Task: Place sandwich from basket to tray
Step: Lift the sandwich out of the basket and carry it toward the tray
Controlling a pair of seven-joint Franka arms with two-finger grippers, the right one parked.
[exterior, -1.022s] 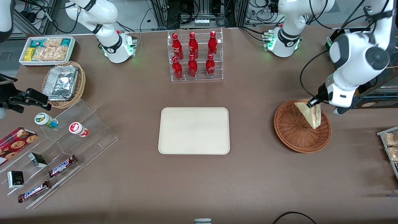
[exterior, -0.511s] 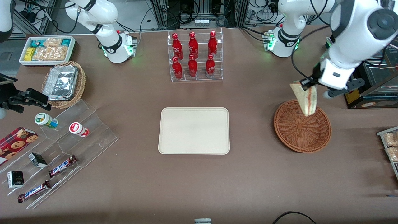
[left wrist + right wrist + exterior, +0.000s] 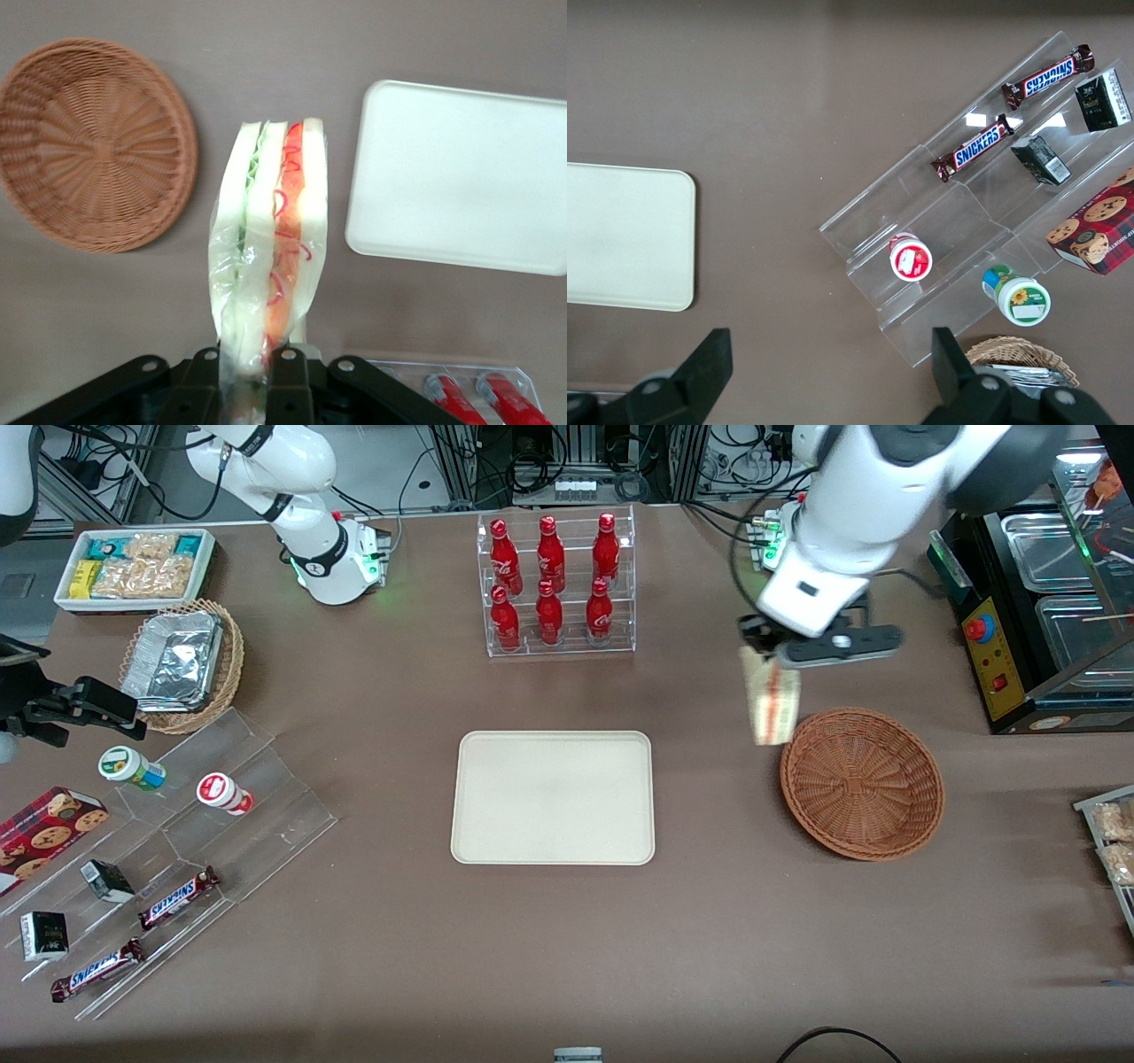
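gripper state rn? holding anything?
Left gripper: shut on the sandwich, carried in the air between the basket and the tray, above the bare table.

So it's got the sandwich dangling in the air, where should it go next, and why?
Probably keep carrying it sideways toward the tray. The gripper, shut on the sandwich, hangs above bare table between the basket and the tray, so the sandwich is out of the basket but not yet over the tray.

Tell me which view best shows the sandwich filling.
The left wrist view: the sandwich, held in the hand, shows its layers edge-on. The front view shows it small, above the table between basket and tray; the right wrist view misses it.
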